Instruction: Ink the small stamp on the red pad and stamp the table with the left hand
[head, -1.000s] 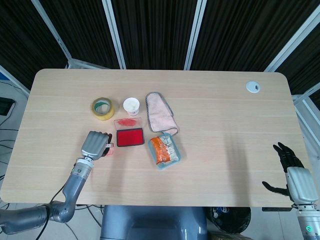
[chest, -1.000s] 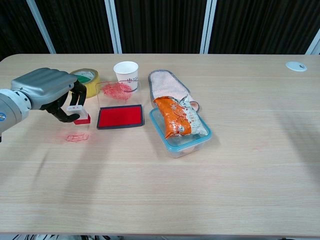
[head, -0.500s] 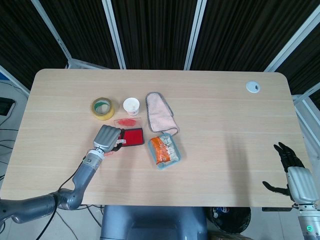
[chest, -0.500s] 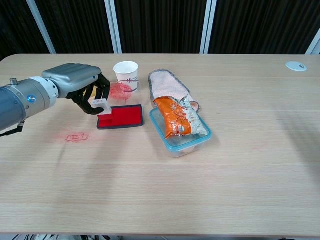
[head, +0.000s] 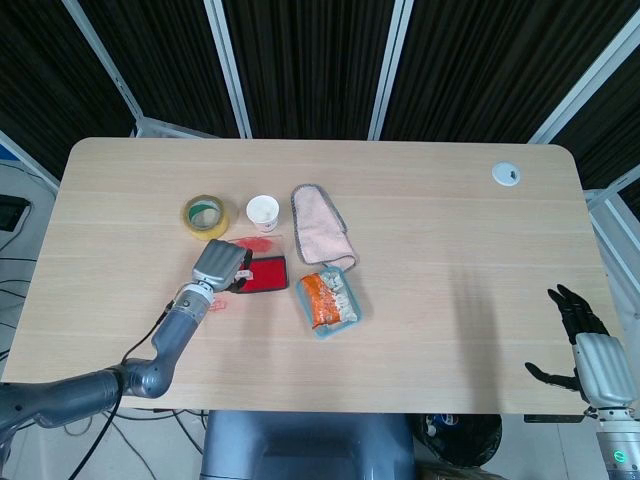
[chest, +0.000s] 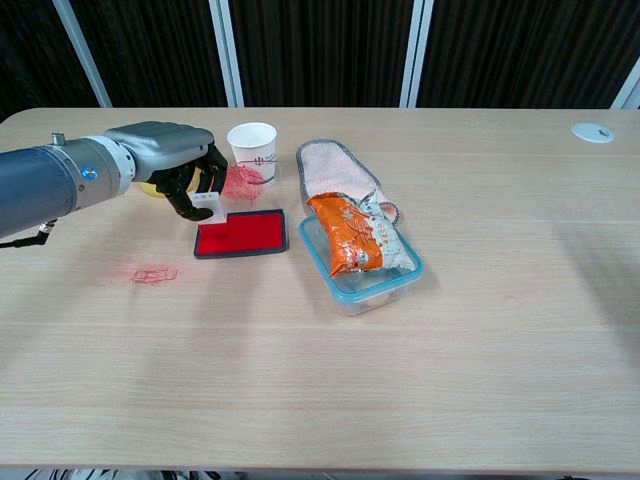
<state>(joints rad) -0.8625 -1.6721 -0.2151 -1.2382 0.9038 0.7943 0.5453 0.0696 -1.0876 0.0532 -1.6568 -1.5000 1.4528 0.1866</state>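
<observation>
I've got the small stamp (chest: 209, 207) pinched in my left hand (chest: 172, 165), fingers curled round it, sitting at the left end of the red pad (chest: 241, 233). Right hand (head: 583, 335) is held open above the table's (chest: 420, 380) near right corner.

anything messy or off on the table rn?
Red ink smears on the clear lid behind the red pad, and a red stamp mark on the table left of the pad. Otherwise tidy.
</observation>
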